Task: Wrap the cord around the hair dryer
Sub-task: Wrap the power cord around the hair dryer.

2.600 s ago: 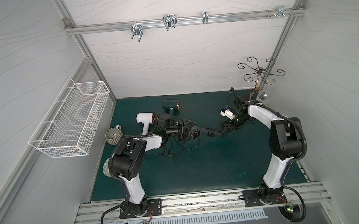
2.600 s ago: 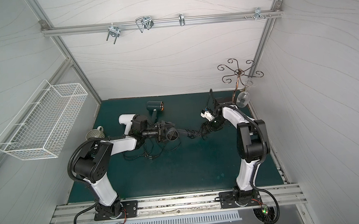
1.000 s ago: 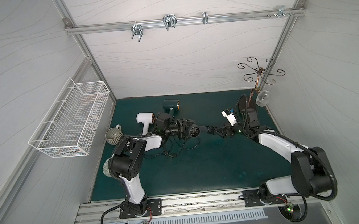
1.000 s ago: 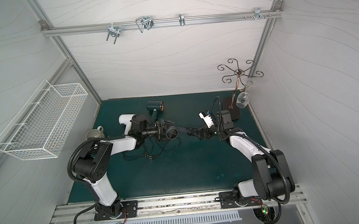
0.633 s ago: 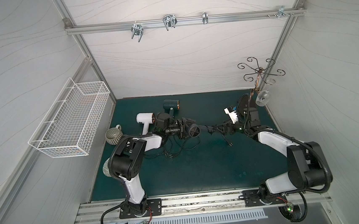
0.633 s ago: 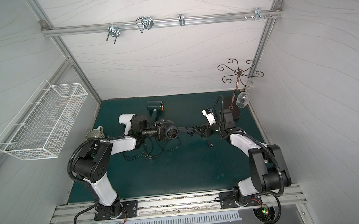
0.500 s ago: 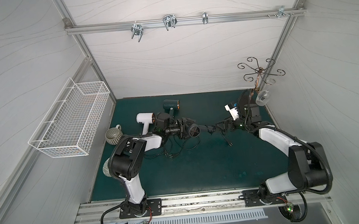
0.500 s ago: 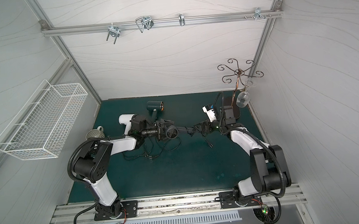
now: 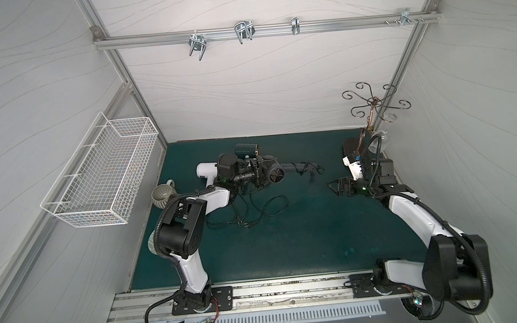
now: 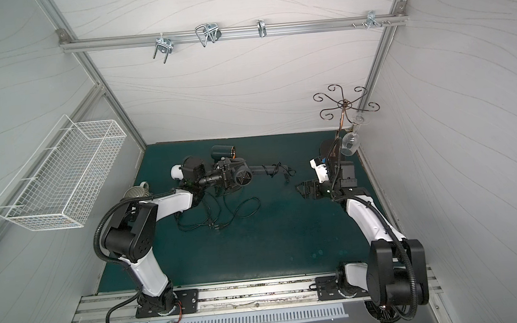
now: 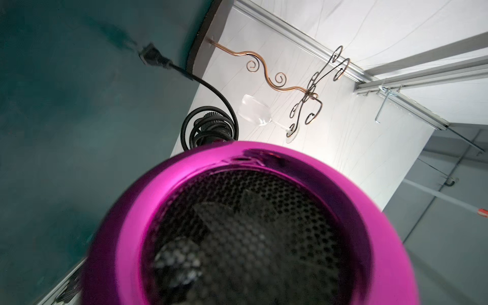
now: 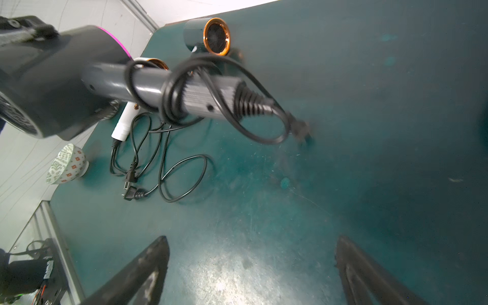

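- right wrist view shows the hair dryer (image 12: 60, 87) held off the table (image 12: 264, 211), its gray handle (image 12: 150, 84) sticking out sideways.
- the cord (image 12: 169, 105) sits around that handle in a few loose turns; 1 slack loop hangs below the handle's end, and the plug (image 12: 301, 129) dangles free and blurred.
- in both top views the left gripper (image 9: 260, 176) is clenched on the hair dryer's barrel, over the middle of the table nearer the back edge, with the handle pointing toward the right edge.
- left wrist view is mostly filled by the barrel's pink rim (image 11: 124, 224) and dark mesh; no fingers show there.
- the right gripper (image 9: 336, 187) is spread wide and holds nothing, near the right edge, apart from the handle's end; its fingers (image 12: 148, 266) frame bare table.
- 2 more lie by the back edge: a dark dryer (image 9: 245, 149) with a gold ring and a white dryer (image 9: 205, 169); their loose cords (image 9: 255, 213) sprawl on the table.
- a mug (image 9: 162, 195) and a bowl (image 12: 67, 163) sit by the left edge.
- a stand (image 9: 371, 101) with a hanging glass (image 10: 349, 144) fills the back right corner.
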Robot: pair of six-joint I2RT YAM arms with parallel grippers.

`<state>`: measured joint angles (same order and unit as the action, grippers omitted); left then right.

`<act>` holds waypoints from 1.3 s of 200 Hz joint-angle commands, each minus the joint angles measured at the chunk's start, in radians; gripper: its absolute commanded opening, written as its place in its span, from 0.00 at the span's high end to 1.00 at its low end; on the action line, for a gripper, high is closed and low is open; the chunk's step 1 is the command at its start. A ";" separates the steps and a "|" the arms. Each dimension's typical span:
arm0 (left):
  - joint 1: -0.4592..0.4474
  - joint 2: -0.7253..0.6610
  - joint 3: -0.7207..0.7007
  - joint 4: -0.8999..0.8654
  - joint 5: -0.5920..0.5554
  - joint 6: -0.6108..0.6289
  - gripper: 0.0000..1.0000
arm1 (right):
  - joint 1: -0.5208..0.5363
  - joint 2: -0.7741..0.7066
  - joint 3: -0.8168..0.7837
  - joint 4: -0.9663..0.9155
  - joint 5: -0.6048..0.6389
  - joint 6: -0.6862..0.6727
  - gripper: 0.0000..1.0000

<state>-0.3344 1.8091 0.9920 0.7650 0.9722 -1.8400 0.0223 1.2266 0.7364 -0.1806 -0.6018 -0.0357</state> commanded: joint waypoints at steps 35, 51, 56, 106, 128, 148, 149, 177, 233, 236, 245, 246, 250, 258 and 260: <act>-0.002 -0.046 0.082 0.174 0.010 -0.079 1.00 | -0.009 -0.038 -0.095 0.248 -0.037 -0.069 0.06; -0.002 -0.052 0.093 0.187 0.001 -0.092 1.00 | -0.001 -0.017 -0.115 0.344 -0.059 -0.063 0.08; -0.002 -0.053 0.095 0.191 -0.002 -0.097 1.00 | 0.006 -0.009 -0.119 0.364 -0.056 -0.064 0.08; -0.003 -0.084 0.089 0.216 -0.034 -0.121 1.00 | 0.058 0.113 -0.163 0.651 -0.019 0.017 0.10; -0.008 -0.090 0.098 0.241 -0.049 -0.137 1.00 | 0.078 0.176 -0.140 0.725 -0.010 0.023 0.11; -0.009 -0.096 0.114 0.261 -0.061 -0.150 1.00 | 0.100 0.223 -0.121 0.787 0.003 0.028 0.11; -0.010 -0.095 0.116 0.260 -0.060 -0.150 1.00 | 0.100 0.226 -0.120 0.791 0.005 0.028 0.11; -0.020 -0.104 0.129 0.279 -0.074 -0.164 1.00 | 0.133 0.281 -0.093 0.885 0.029 0.039 0.12; -0.032 -0.125 0.124 0.315 -0.093 -0.190 1.00 | 0.145 0.374 -0.075 1.125 0.093 0.091 0.15; -0.033 -0.125 0.122 0.318 -0.096 -0.191 1.00 | 0.146 0.378 -0.075 1.133 0.098 0.091 0.15; -0.035 -0.128 0.118 0.325 -0.098 -0.196 1.00 | 0.152 0.385 -0.069 1.149 0.120 0.087 0.16; -0.035 -0.128 0.118 0.325 -0.098 -0.196 1.00 | 0.152 0.386 -0.068 1.150 0.122 0.086 0.16; -0.036 -0.130 0.117 0.329 -0.100 -0.198 1.00 | 0.154 0.390 -0.063 1.152 0.128 0.081 0.16; -0.037 -0.133 0.113 0.332 -0.100 -0.200 1.00 | 0.160 0.399 -0.054 1.157 0.138 0.075 0.16; -0.038 -0.133 0.112 0.332 -0.099 -0.201 1.00 | 0.160 0.402 -0.052 1.158 0.143 0.075 0.17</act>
<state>-0.3645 1.7302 1.0523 0.9321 0.8753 -1.9877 0.1684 1.6035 0.6525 0.8536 -0.5121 0.0372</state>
